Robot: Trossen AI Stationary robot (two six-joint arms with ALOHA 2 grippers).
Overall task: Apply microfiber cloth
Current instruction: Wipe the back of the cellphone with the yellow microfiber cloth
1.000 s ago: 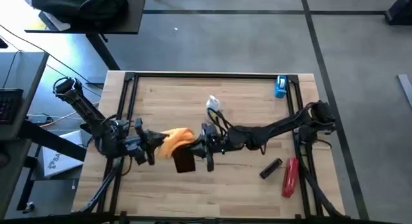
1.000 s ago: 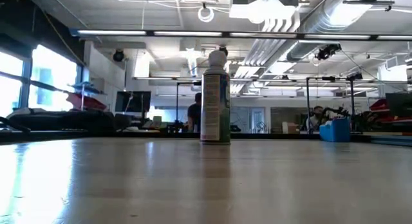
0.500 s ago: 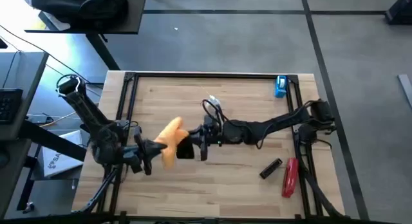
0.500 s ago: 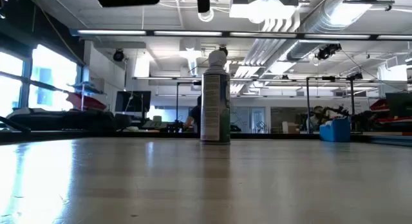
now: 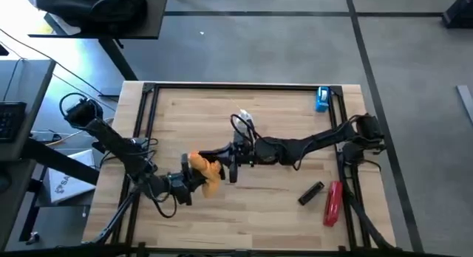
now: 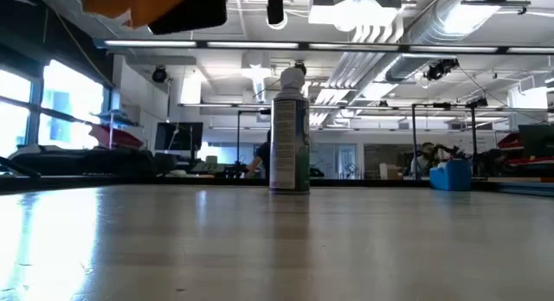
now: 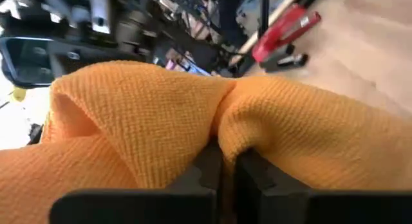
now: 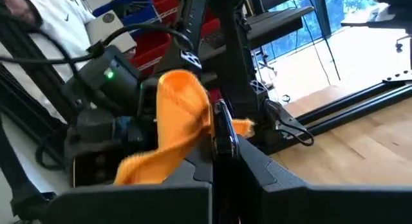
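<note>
The orange microfiber cloth hangs bunched above the table's middle, with my left gripper shut on it. Just to its right, my right gripper is shut on a black phone, which is turned on edge. In the right wrist view the cloth lies against one flat side of the phone. The low view shows cloth and phone high above the table top. The left wrist view shows the cloth filling the picture, with the red tool behind it. My left gripper pinches a fold of the cloth between its two fingers, several layers thick. The fingers come about level from the table's left. The cloth bulges out on both sides of the fingers and is clear of the table. My right gripper pinches the phone's two flat faces between its two fingers, at the end nearest the gripper. The fingers come about level from the table's right. The phone stands on edge, sticks out toward the cloth and is lifted clear of the table.
A spray can stands upright behind the grippers, toward the far side. A blue object sits at the far right corner. A red tool and a small black item lie near the right front.
My left gripper has carried the cloth toward the table's near edge and to the right, up to the phone. My right gripper has lowered the phone and turned it from flat onto its edge. The cloth, draped out before, is now bunched against the phone.
</note>
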